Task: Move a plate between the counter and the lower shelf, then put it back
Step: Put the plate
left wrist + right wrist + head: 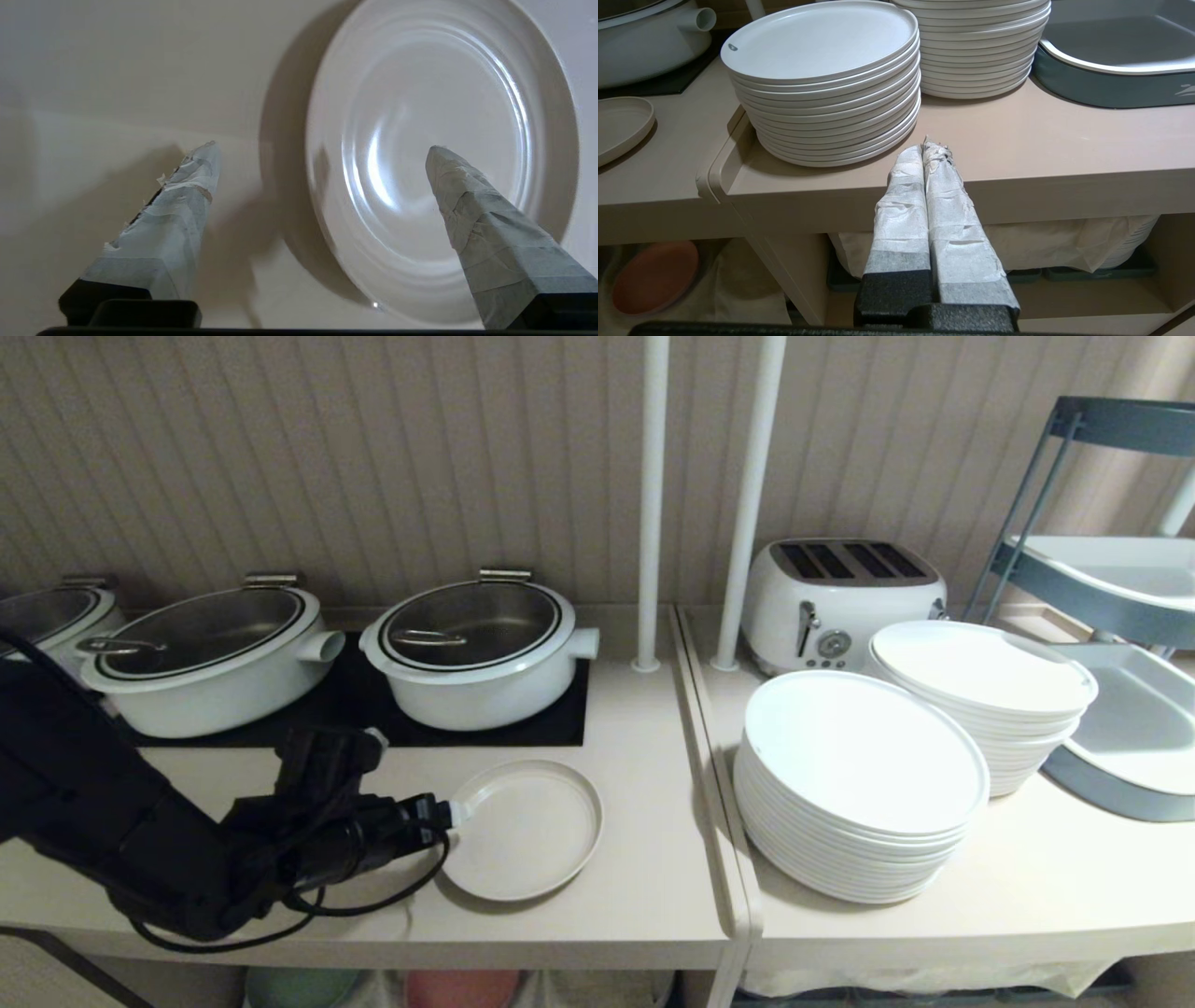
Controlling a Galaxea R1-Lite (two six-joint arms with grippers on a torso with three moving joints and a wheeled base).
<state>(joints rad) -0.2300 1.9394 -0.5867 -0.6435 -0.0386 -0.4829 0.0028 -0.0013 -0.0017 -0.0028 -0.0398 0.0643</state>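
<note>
The small cream-beige plate [523,831] lay flat and upright on the beige surface [635,905], near its front edge.

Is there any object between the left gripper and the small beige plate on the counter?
No, nothing visible. The left gripper is open right at the plate, one finger over it, one beside its rim. The pots stand behind on the counter, out of the way.

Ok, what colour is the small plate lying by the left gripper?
Glossy cream-beige, plain, no pattern. The plate shows best in the head view, beside the open left gripper.
</note>
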